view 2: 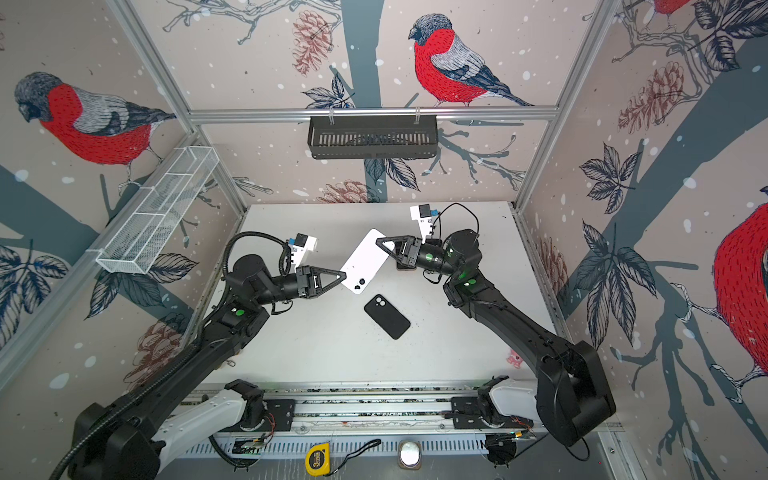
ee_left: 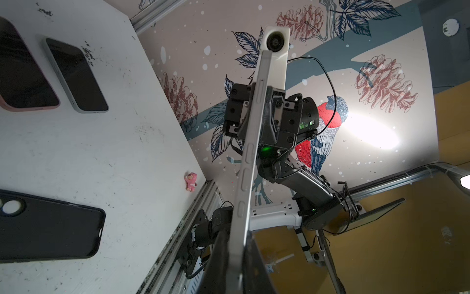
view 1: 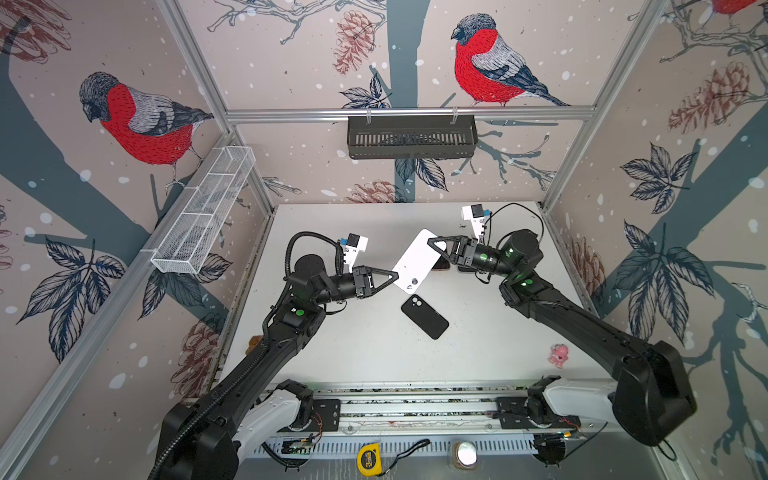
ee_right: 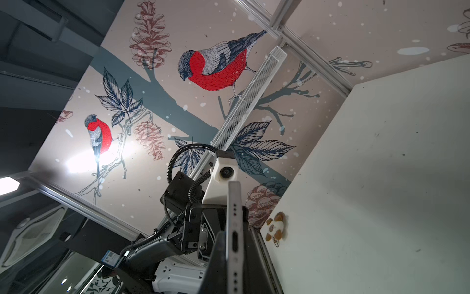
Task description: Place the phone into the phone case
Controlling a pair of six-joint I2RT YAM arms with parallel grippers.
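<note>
White table point(view 1: 374, 357), scuffed, inside a booth papered with red-breasted birds and pine cones.

Phone point(view 1: 417, 262): white back up, tilted, off the table and hanging over mid-table between the two arms in both top views.

Right gripper point(view 1: 429, 240): at the phone's far end, the one with the charging port. In the right wrist view the phone point(ee_right: 234, 229) stands edge-on between the fingers, and the jaws are closed on it.

Left gripper point(view 1: 395, 275): at the opposite end, by the camera lenses, its tip meeting the phone's long edge near that corner. In the left wrist view the phone point(ee_left: 250, 152) runs up out of the jaws with one finger close on each side — pressing or only flanking, cannot tell.

Phone case point(view 1: 424, 317): black, flat on the table, just toward the front rail from the phone's lens end, cutout end nearest the phone. It touches neither the phone nor either gripper.

Also on the table — a pale phone point(ee_left: 76, 76) beside a pink-cased phone point(ee_left: 23, 76), both screen up, and a small pink toy point(view 1: 557, 354) near the right arm.
</note>
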